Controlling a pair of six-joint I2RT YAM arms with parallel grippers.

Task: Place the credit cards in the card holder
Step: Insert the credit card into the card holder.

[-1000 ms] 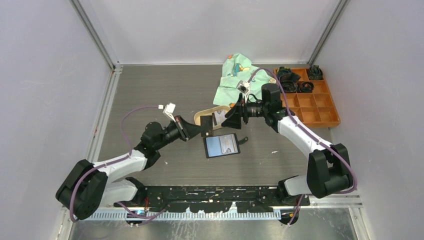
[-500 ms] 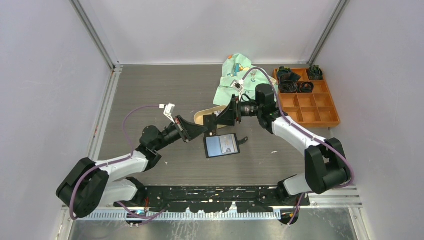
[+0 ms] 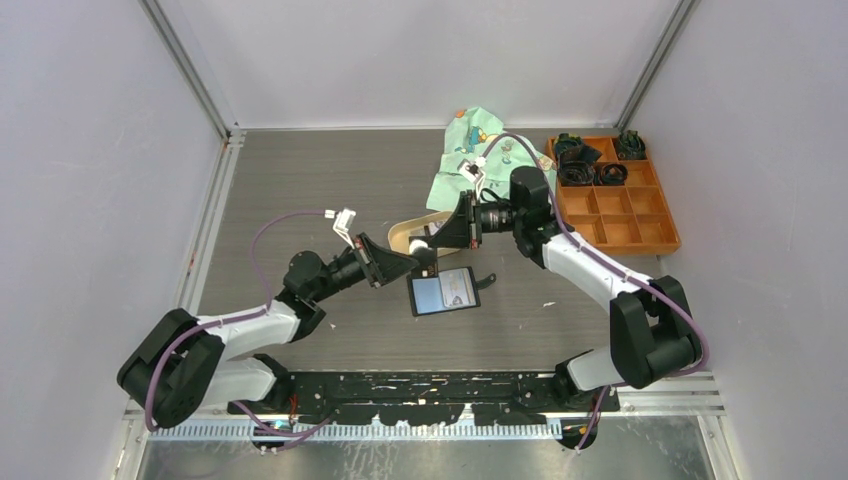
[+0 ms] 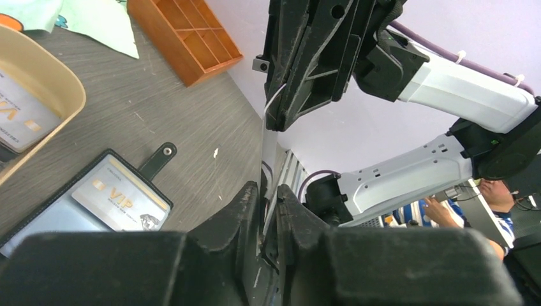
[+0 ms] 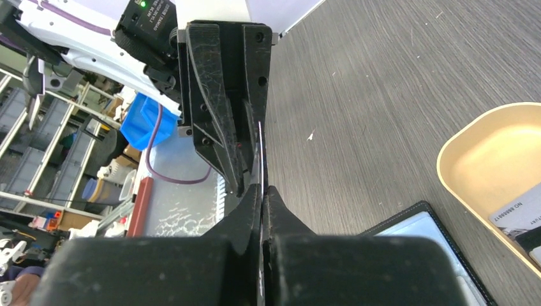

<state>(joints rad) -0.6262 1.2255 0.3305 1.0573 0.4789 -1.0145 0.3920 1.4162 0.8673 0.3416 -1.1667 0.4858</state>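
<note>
**One card held in mid-air between both arms**

On my left, the left gripper (image 4: 270, 190) reaches in with its jaws on either side of a black credit card (image 4: 270, 159). The card stands edge-on above the surface. I see a thin slit beside it, and these jaws only flank it.

Just behind sits the tan tray (image 4: 70, 89) with a second card (image 4: 19, 115) lying inside. Under the raised card, the card holder (image 4: 156, 162) lies open and flat on the surface, snap tab out to the right. A light blue VIP card (image 4: 118, 201) rests on its inner face.

The right gripper (image 5: 261, 191) meets the left one head-on, its jaws pressed together on the other end of the raised card.

Further right I see a pale green printed cloth (image 3: 465, 160), then the orange compartment box (image 3: 640, 232), with dark items in its far cells.
</note>
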